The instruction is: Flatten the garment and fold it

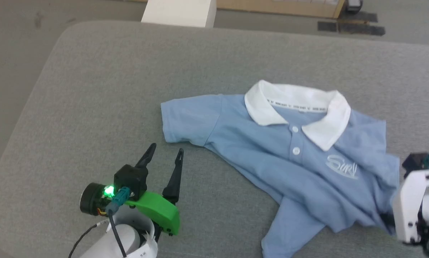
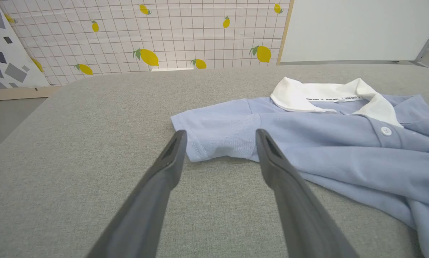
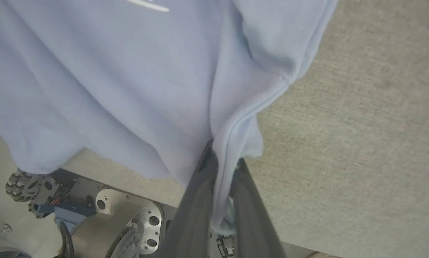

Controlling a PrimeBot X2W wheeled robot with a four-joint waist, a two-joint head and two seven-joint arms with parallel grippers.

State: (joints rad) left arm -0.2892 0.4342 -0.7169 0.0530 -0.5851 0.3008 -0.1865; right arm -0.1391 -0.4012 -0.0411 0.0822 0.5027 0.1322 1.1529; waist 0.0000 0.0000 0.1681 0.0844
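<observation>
Item 1. Right tool (image 3: 223, 157): nearest to me, at the bench's near right. The two dark fingers are pinched together on a hemmed edge of the polo shirt (image 1: 272, 150), and the fabric runs down between them. Below it in the right wrist view I see my own wheeled base (image 3: 121, 215).

Item 2. Left tool (image 1: 166, 148): at the near left, fingers spread wide with nothing between them. The tips point at the shirt's sleeve (image 1: 189, 118) on my left, near it but not touching.

Item 3. Polo shirt, light blue, short-sleeved: front up on the grey bench (image 1: 110, 89), right of centre, set at a slant. The near part is rumpled and bunched toward the right tool. The upper part lies flatter.

Item 4. Shirt details, nearer to farther:
- White cursive "Surf" logo (image 1: 342, 166) on the chest.
- Two white buttons (image 1: 295, 139) on the placket.
- White collar (image 1: 297, 104), spread open at the far end, with a printed label strip inside.

Item 5. Bench: grey fabric top with rounded corners, bare on my left half.

Item 6. Beyond the bench:
- A white block (image 1: 180, 12) on the floor (image 1: 13, 21).
- A lemon-print gridded sheet (image 2: 146, 36).
- A plain white panel (image 2: 354, 28) beside the sheet.
</observation>
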